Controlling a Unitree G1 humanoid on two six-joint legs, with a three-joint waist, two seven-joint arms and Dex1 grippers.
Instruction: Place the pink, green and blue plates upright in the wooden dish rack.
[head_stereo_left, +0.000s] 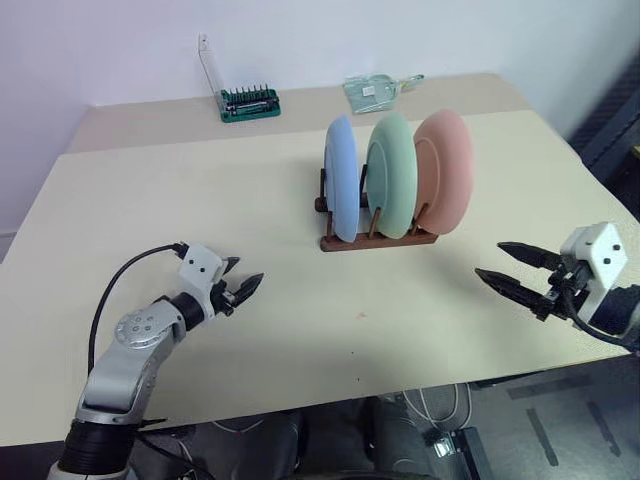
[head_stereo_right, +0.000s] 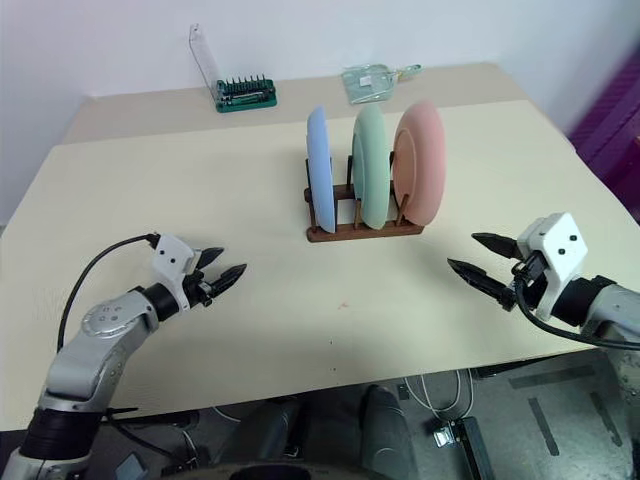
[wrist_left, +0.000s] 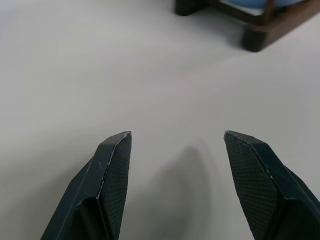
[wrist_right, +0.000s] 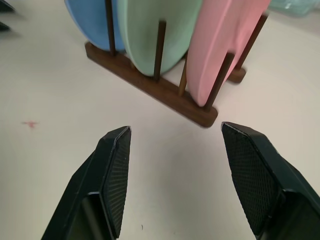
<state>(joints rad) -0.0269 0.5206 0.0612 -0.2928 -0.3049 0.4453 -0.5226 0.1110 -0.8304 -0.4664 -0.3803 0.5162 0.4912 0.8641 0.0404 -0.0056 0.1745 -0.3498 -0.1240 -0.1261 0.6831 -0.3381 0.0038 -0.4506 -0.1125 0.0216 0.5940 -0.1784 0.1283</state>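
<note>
Rack (head_stereo_left: 378, 238) sits mid-table (head_stereo_left: 200, 200) with all three plates upright between its pegs: blue plate (head_stereo_left: 342, 180) at the robot's left end, green plate (head_stereo_left: 392, 175) in the middle, pink plate (head_stereo_left: 446, 170) at the right end, none touching its neighbour as far as visible. Left gripper (head_stereo_left: 244, 288) hangs low over bare table, near-left of the rack, jaws apart and empty; right gripper (head_stereo_left: 510, 270) is off the rack's near-right, jaws apart and empty, pointing towards it. At the far edge: a green tool holder (head_stereo_left: 250, 103) with raised clear lid and a translucent green dustpan.
</note>
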